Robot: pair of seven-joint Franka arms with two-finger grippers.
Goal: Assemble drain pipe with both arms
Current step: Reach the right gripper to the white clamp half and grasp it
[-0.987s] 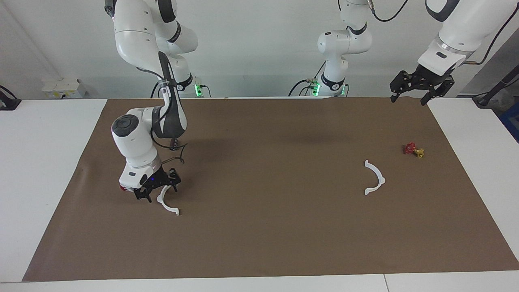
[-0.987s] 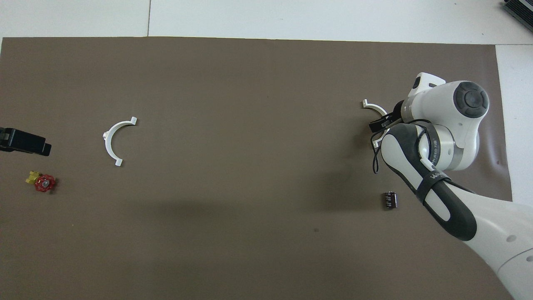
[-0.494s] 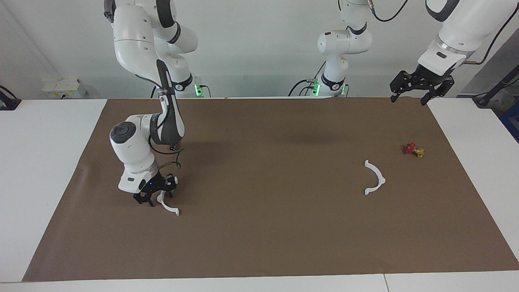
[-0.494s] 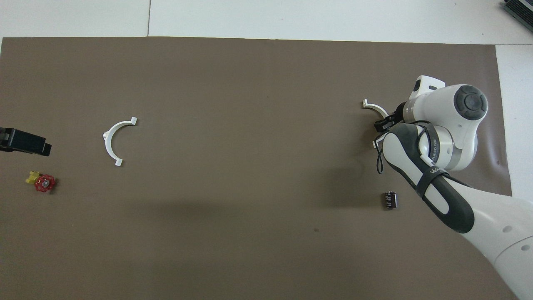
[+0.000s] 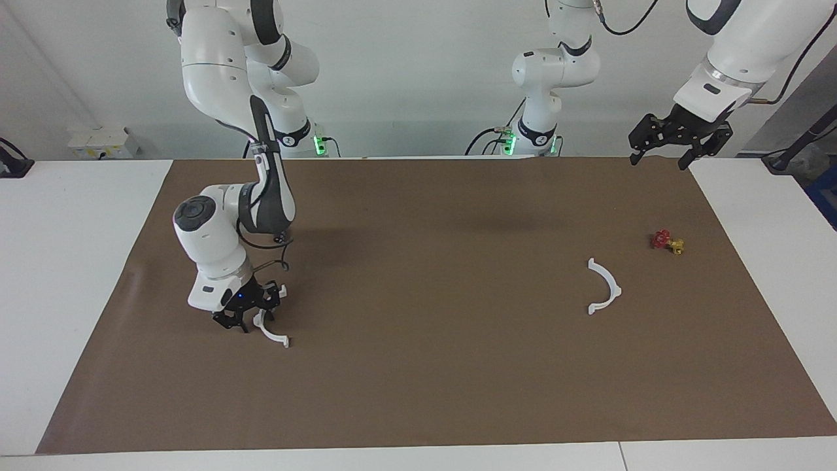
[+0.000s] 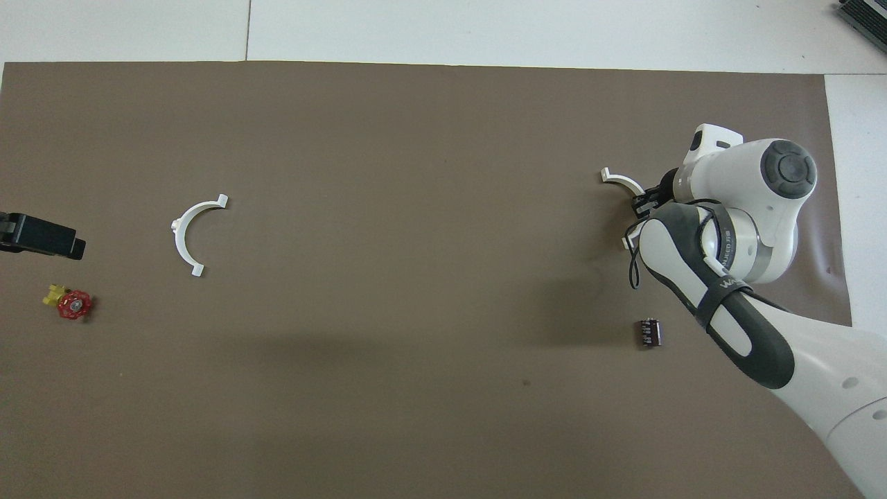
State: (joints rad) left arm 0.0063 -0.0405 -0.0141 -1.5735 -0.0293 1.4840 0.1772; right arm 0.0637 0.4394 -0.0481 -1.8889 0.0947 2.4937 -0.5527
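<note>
The drain pipe lies as two thin white half-rings on the brown mat. One half-ring (image 5: pixel 275 338) (image 6: pixel 618 180) is at the right arm's end of the table. My right gripper (image 5: pixel 252 322) (image 6: pixel 641 203) is down at the mat and shut on the middle of that half-ring; the wrist hides its middle in the overhead view. The other half-ring (image 5: pixel 609 288) (image 6: pixel 181 232) lies free toward the left arm's end. My left gripper (image 5: pixel 658 161) (image 6: pixel 41 237) waits open, up in the air over the mat's corner by the robots.
A small red and yellow valve (image 5: pixel 667 242) (image 6: pixel 69 303) sits near the free half-ring, toward the mat's edge at the left arm's end. A small dark ribbed cylinder (image 6: pixel 650 332) lies nearer the robots than the gripped half-ring. The brown mat (image 5: pixel 425 392) covers most of the table.
My right gripper has come down and shut on the half-ring, its wrist shifting slightly toward the mat's edge. The left arm and the other half-ring have not moved.
</note>
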